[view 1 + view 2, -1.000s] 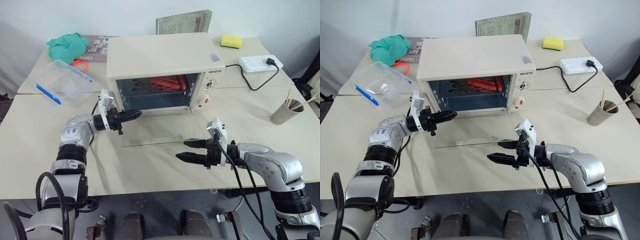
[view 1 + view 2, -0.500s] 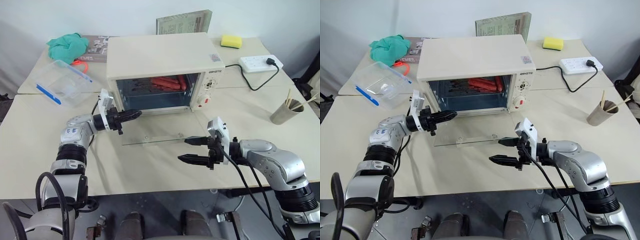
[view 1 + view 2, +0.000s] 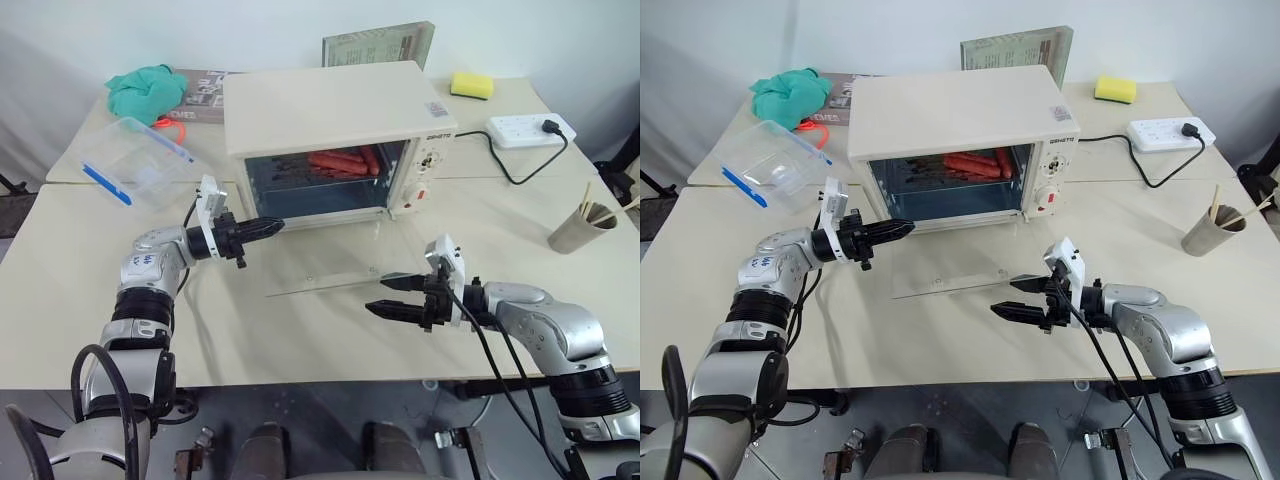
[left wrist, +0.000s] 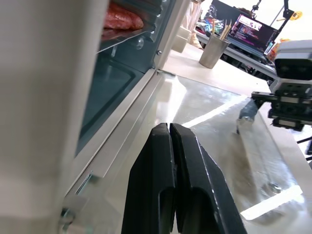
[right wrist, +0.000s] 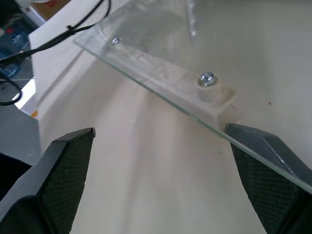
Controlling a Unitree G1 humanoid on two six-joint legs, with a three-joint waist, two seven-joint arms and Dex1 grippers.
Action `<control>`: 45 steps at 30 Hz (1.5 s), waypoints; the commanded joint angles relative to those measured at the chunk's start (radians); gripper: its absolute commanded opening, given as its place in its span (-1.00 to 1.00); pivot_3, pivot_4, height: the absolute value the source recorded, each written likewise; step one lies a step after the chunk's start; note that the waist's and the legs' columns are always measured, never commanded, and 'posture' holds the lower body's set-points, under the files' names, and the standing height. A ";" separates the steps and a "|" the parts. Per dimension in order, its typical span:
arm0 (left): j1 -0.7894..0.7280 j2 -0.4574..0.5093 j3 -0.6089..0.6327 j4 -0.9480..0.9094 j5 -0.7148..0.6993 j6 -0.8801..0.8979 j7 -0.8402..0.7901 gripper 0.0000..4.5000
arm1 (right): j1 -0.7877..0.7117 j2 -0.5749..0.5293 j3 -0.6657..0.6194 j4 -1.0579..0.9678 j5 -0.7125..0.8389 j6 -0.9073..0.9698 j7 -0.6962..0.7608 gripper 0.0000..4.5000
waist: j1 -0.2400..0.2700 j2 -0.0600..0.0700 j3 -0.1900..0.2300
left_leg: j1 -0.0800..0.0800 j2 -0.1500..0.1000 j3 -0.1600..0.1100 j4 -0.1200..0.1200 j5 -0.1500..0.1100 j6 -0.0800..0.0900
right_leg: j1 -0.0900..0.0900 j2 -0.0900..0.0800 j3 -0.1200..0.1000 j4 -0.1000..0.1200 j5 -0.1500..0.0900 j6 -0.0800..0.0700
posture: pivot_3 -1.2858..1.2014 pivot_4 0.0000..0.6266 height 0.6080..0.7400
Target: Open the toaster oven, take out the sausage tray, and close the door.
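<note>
The cream-white toaster oven (image 3: 330, 110) stands at the middle of the table. Its glass door (image 3: 335, 262) lies folded down flat in front of it. Inside on a rack sits the sausage tray (image 3: 342, 163) with red sausages (image 4: 122, 17). My left gripper (image 3: 272, 226) is shut and empty, pointing level at the oven's lower left corner, just over the door's hinge edge. My right gripper (image 3: 378, 294) is open and empty at the door's front right corner. In the right wrist view the glass edge and its cream handle (image 5: 195, 90) lie just beyond the spread fingers (image 5: 68, 161).
A clear plastic box (image 3: 135, 160) with blue clips and a green cloth (image 3: 145, 85) lie at the back left. A yellow sponge (image 3: 472, 85), a power strip (image 3: 528, 128) with the black cord (image 3: 500, 165), and a paper cup (image 3: 580, 228) of sticks are on the right. A book (image 3: 378, 45) stands behind the oven.
The camera view has shifted. My right gripper has moved a little right and up in the picture, closer to the door's front edge, still open. The left gripper has stayed put.
</note>
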 commanded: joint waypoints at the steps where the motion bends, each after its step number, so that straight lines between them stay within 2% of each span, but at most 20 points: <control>1: 0.009 0.010 0.019 -0.040 -0.020 0.001 -0.002 -0.97 | -0.016 -0.023 -0.036 0.017 -0.022 -0.015 0.003 1.00 | 0.001 0.000 0.000 | 0.000 0.000 0.000 0.000 0.000 0.000 | 0.000 0.000 0.000 0.000 0.000 0.000 | 0.03 -0.52 1.00; 7: 0.013 0.011 0.023 -0.047 -0.021 0.007 -0.004 -0.97 | -0.021 -0.057 -0.053 0.036 -0.060 -0.050 0.040 1.00 | 0.000 0.000 0.000 | 0.000 0.000 0.000 -0.001 0.000 0.000 | -0.001 0.000 0.000 0.000 0.000 0.000 | 0.03 -0.52 1.00; 13: 0.023 0.010 0.021 -0.065 -0.022 0.020 -0.016 -0.97 | 0.027 -0.145 -0.036 -0.063 -0.066 -0.056 0.135 1.00 | 0.003 -0.001 0.001 | 0.000 0.000 0.001 -0.001 0.000 0.000 | -0.001 0.000 0.000 -0.001 0.000 0.000 | 0.03 -0.52 1.00; 16: 0.032 0.009 0.019 -0.080 -0.023 0.032 -0.022 -0.97 | 0.062 -0.215 -0.026 -0.093 -0.095 -0.082 0.193 1.00 | 0.005 -0.001 0.001 | 0.000 0.000 0.001 -0.001 0.000 0.000 | 0.000 0.000 0.000 -0.002 0.000 0.000 | 0.03 -0.52 1.00; 20: 0.056 0.015 0.007 -0.121 -0.035 0.078 -0.060 -0.97 | 0.101 -0.364 -0.033 -0.110 -0.162 -0.166 0.295 1.00 | 0.005 -0.002 0.001 | -0.001 0.000 0.001 -0.001 0.000 0.000 | -0.001 0.000 0.000 -0.002 0.000 0.000 | 0.03 -0.52 1.00; 27: 0.097 0.039 -0.045 -0.171 -0.006 0.139 -0.075 -0.97 | -0.006 -0.427 -0.059 -0.105 -0.198 -0.210 0.335 1.00 | -0.001 -0.002 0.001 | 0.000 0.000 0.002 -0.001 0.000 0.000 | -0.001 0.000 0.000 -0.002 0.000 0.000 | 0.03 -0.52 1.00; 31: 0.106 0.054 -0.078 -0.185 0.014 0.147 -0.073 -0.97 | -0.115 -0.383 -0.053 -0.101 -0.188 -0.177 0.300 1.00 | 0.000 -0.002 0.001 | 0.000 0.001 0.002 -0.001 0.000 0.000 | -0.001 0.000 0.000 -0.002 0.000 0.000 | 0.03 -0.52 1.00; 35: 0.109 0.072 -0.119 -0.181 0.049 0.157 -0.058 -0.97 | -0.271 -0.227 -0.023 -0.130 -0.157 -0.105 0.193 1.00 | -0.006 -0.002 0.001 | 0.000 0.001 0.002 -0.001 0.000 0.000 | -0.001 0.000 0.000 -0.002 0.000 0.000 | 0.03 -0.52 1.00; 40: 0.109 0.087 -0.133 -0.179 0.063 0.145 -0.045 -0.97 | -0.340 -0.089 0.000 -0.145 -0.169 -0.051 0.085 1.00 | -0.006 -0.002 0.001 | 0.000 0.001 0.002 -0.001 0.000 0.000 | -0.001 0.000 0.000 -0.001 0.000 0.000 | 0.03 -0.52 1.00; 45: 0.116 0.093 -0.116 -0.200 0.050 0.133 -0.033 -0.97 | -0.410 0.045 0.084 -0.072 -0.250 0.010 -0.057 1.00 | -0.015 -0.002 0.001 | 0.000 0.001 0.002 -0.001 0.000 0.000 | -0.001 0.000 0.000 0.000 0.000 0.000 | 0.03 -0.52 1.00</control>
